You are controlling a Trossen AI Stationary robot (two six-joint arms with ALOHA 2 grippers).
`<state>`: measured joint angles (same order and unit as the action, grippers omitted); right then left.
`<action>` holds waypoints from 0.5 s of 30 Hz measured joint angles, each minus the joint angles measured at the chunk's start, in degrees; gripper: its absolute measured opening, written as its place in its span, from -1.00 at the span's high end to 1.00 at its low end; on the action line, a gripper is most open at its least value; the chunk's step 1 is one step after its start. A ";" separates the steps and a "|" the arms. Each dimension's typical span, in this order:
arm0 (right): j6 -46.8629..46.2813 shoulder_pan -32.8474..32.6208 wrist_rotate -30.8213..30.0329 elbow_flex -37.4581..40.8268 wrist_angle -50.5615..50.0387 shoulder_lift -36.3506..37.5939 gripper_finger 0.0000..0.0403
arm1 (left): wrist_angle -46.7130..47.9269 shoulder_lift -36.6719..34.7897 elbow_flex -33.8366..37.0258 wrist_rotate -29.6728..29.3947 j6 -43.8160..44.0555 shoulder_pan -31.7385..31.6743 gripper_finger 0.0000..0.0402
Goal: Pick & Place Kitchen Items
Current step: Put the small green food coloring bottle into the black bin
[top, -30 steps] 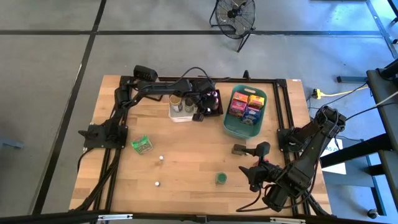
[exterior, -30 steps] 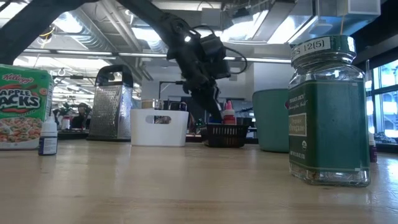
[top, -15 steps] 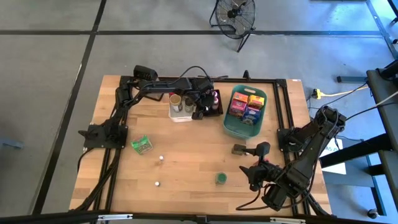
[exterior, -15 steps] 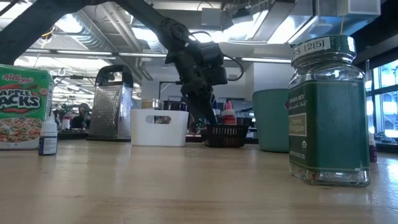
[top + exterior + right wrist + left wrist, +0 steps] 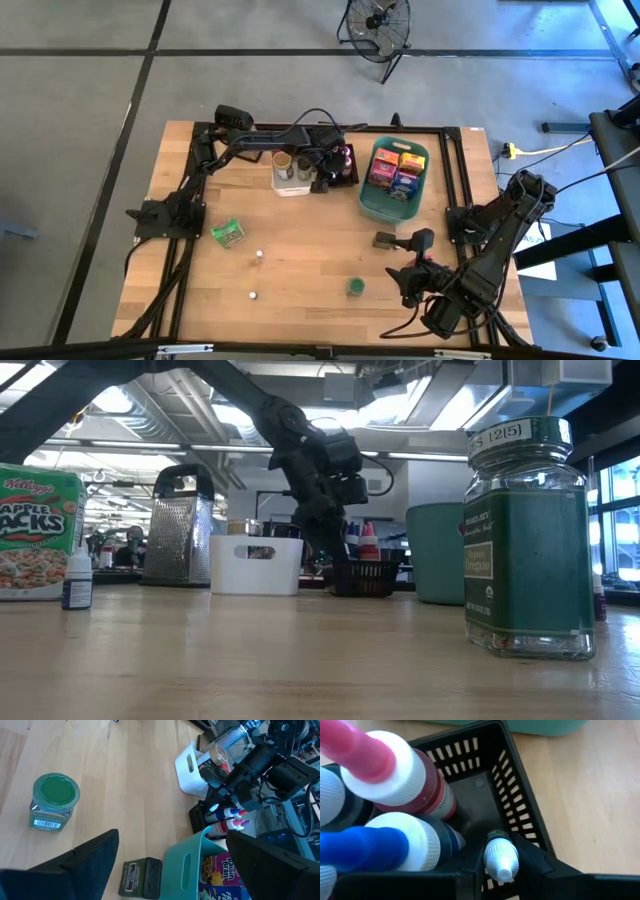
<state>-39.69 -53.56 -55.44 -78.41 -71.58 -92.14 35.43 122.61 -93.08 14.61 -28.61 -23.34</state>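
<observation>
My left gripper [image 5: 322, 181] reaches down into the near left corner of the black tray [image 5: 517, 807], shut on a small dropper bottle with a white cap [image 5: 501, 861]. Beside it in the tray stand bottles with white caps and red [image 5: 395, 770] and blue [image 5: 380, 847] tips. In the low view my left gripper [image 5: 322, 552] hangs just over the tray [image 5: 362, 577]. My right gripper [image 5: 172, 840] waits open above the table's near right part, over a dark box [image 5: 141, 877], touching nothing. My left gripper pinches the dropper bottle at its white cap [image 5: 495, 865] between the two fingers [image 5: 540, 867]. The fingers slant down from above and the bottle's dark body points down into the tray's corner. Whether its lower end rests on the tray floor cannot be told.
A white bin [image 5: 291, 174] with round jars stands left of the tray, and a teal basket [image 5: 372, 205] of boxes right of it. A green packet [image 5: 228, 232], two small bottles [image 5: 258, 254], a green-lidded jar [image 5: 354, 287] and a dark box [image 5: 385, 240] lie on open wood.
My left gripper has sunk with the dropper bottle into the black tray, shifting a little toward the white bin. The right arm has kept still.
</observation>
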 joint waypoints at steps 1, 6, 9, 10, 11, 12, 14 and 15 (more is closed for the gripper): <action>0.01 0.00 0.00 0.00 -0.02 0.00 -0.84 | -0.04 0.00 0.00 0.03 -0.07 0.10 0.63; 0.01 0.00 0.02 0.00 -0.02 0.00 -0.84 | 1.01 0.24 0.17 -2.13 1.50 0.18 0.59; 0.01 0.00 0.09 0.00 -0.02 0.00 -0.84 | 1.17 0.22 0.15 -2.92 1.69 0.14 0.56; 0.01 0.00 0.09 0.00 -0.02 0.00 -0.84 | 1.14 0.22 0.15 -2.93 1.67 0.14 0.55; 0.01 0.00 0.15 0.00 -0.02 0.00 -0.84 | 1.08 0.22 0.15 -2.94 1.68 0.14 0.54; 0.01 0.00 0.17 0.00 -0.02 0.00 -0.84 | 1.04 0.22 0.15 -2.97 1.82 0.16 0.53; 0.01 0.00 0.20 0.00 -0.02 0.00 -0.84 | 1.00 0.24 0.15 -3.01 1.94 0.16 0.51; 0.01 0.00 0.20 0.00 -0.01 0.00 -0.84 | 1.00 0.22 0.15 -2.99 1.94 0.16 0.49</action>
<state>-39.68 -53.56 -55.24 -78.41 -71.58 -92.14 36.42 122.83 -92.92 11.62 -26.68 -23.18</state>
